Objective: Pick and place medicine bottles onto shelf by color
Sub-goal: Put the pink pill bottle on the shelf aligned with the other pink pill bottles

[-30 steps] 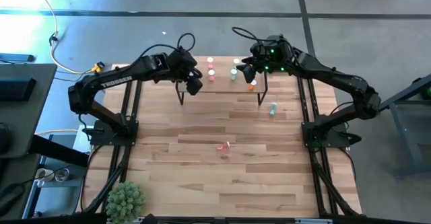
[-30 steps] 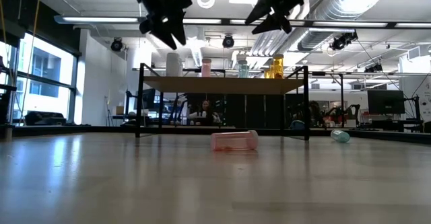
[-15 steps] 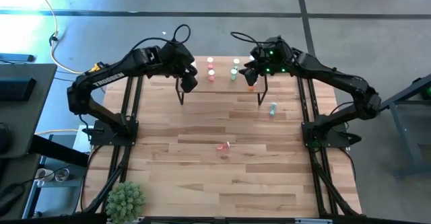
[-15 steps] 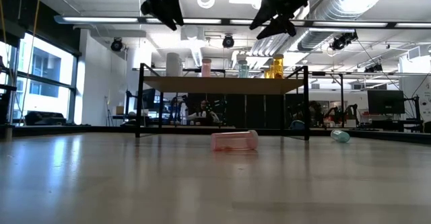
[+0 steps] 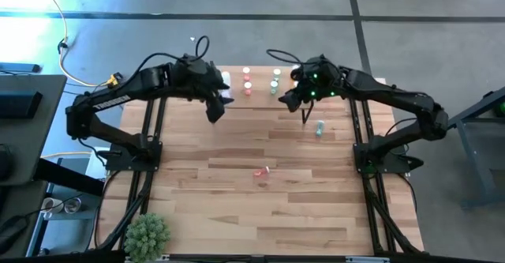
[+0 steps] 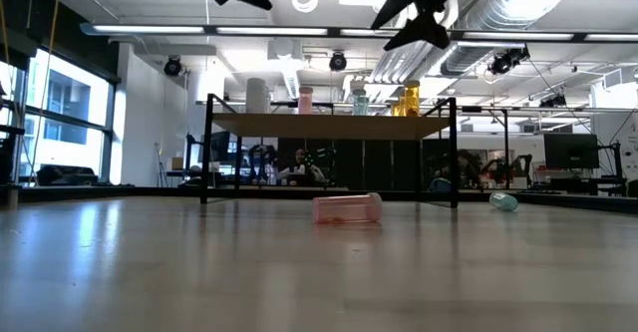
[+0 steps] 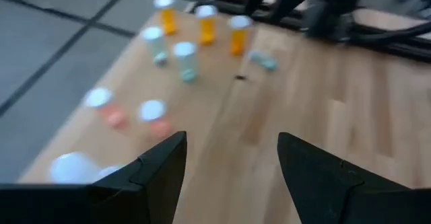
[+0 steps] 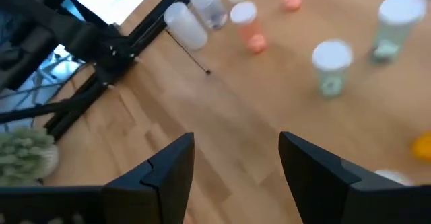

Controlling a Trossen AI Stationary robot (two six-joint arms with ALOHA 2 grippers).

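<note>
The shelf [image 5: 260, 101] stands at the table's far middle on thin black legs. Several capped medicine bottles stand upright on its board [image 6: 329, 125], grouped white [image 6: 257, 95], pink [image 6: 305, 100], green [image 6: 359, 101] and orange [image 6: 409, 98]. A pink bottle [image 5: 261, 172] lies on its side at mid table. A green bottle [image 5: 319, 128] lies near the shelf's right legs. My left gripper [image 5: 215, 109] hangs open above the shelf's left end. My right gripper [image 5: 290, 99] hangs open above its right end. Neither holds anything [image 7: 232, 177] [image 8: 236, 177].
A green spiky plant [image 5: 147, 233] sits at the table's near left corner. Bare wooden tabletop [image 5: 237, 208] spreads between the shelf and the near edge. Black frame posts [image 5: 364, 152] run along both sides of the table.
My left gripper has risen and drawn back toward the table's left and near side, rolling a little; it stays open. My right gripper has shifted slightly toward the near edge and rolled, also open. No bottle has moved.
</note>
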